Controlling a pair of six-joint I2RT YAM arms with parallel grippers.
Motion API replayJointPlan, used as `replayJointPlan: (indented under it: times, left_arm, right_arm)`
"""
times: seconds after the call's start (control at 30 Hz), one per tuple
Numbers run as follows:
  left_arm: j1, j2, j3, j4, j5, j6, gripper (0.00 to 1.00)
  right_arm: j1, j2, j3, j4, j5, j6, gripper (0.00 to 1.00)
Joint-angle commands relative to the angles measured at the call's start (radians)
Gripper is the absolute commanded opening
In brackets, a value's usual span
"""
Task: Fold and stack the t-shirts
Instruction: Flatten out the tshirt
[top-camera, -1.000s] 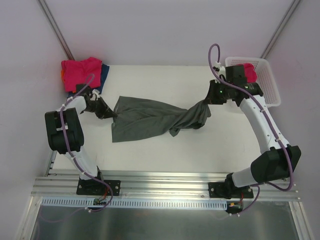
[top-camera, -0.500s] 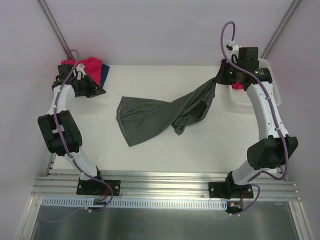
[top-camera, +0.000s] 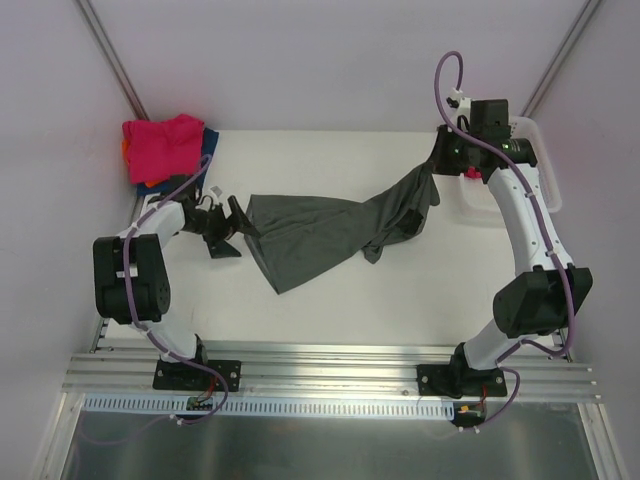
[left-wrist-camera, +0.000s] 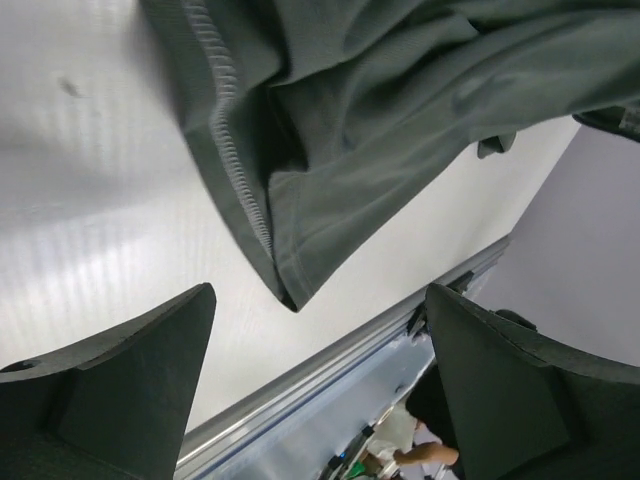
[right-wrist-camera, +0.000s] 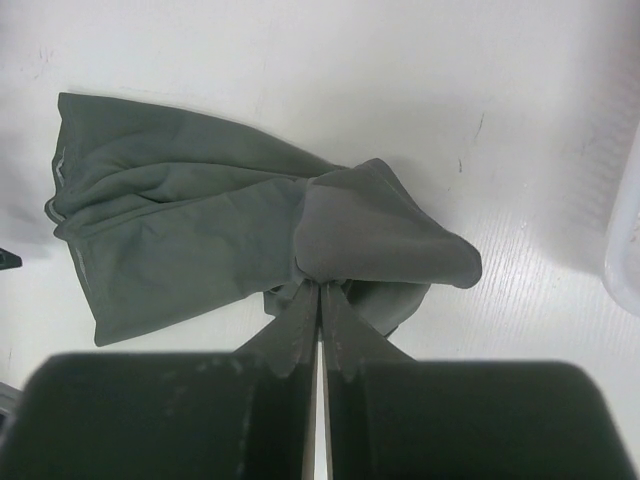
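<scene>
I am bringing my left gripper (top-camera: 232, 222) back from the far-left pink t-shirts (top-camera: 160, 145) to the left edge of the dark grey t-shirt (top-camera: 320, 228), jaws spread wide, gripping nothing. My right gripper (right-wrist-camera: 320, 288) is pinching the shirt's right end, holding it up near the white basket (top-camera: 548, 182). The white table (top-camera: 330, 300) is sitting between pale walls (top-camera: 320, 60).

Left gripper (left-wrist-camera: 318, 335) with its dark fingers (left-wrist-camera: 130, 380) spread wide, gripping nothing. The dark grey t-shirt (left-wrist-camera: 380, 120) fills the top of the view. Its stitched hem runs down to a corner pointing into the gap, clear of both fingers. White table (left-wrist-camera: 90, 200) underneath, a metal rail (left-wrist-camera: 330, 385) along its edge.
</scene>
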Motion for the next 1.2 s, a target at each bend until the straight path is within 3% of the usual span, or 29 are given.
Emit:
replayJointPlan:
  times: [0.0,0.07,0.13,0.37,1.17]
  left_arm:
    - [-0.047,-0.014,0.023,0.009,-0.016,0.008,0.87]
    - [-0.052,0.017,0.05,0.009,-0.019,0.012,0.69]
    - [-0.052,0.052,0.083,0.009,-0.022,0.017,0.61]
    - [-0.078,0.122,0.138,0.021,-0.039,0.014,0.5]
    - [-0.124,0.23,0.167,0.059,-0.019,-0.029,0.42]
  right_arm:
    - [0.004,-0.04,0.004,0.027,-0.03,0.016,0.01]
    - [0.004,-0.038,0.005,0.029,-0.03,0.019,0.01]
    - [0.004,-0.041,-0.001,0.03,-0.03,0.021,0.01]
    - [0.002,-0.075,-0.035,0.03,-0.024,0.019,0.01]
    - [0.002,-0.047,-0.001,0.021,0.004,0.003,0.01]
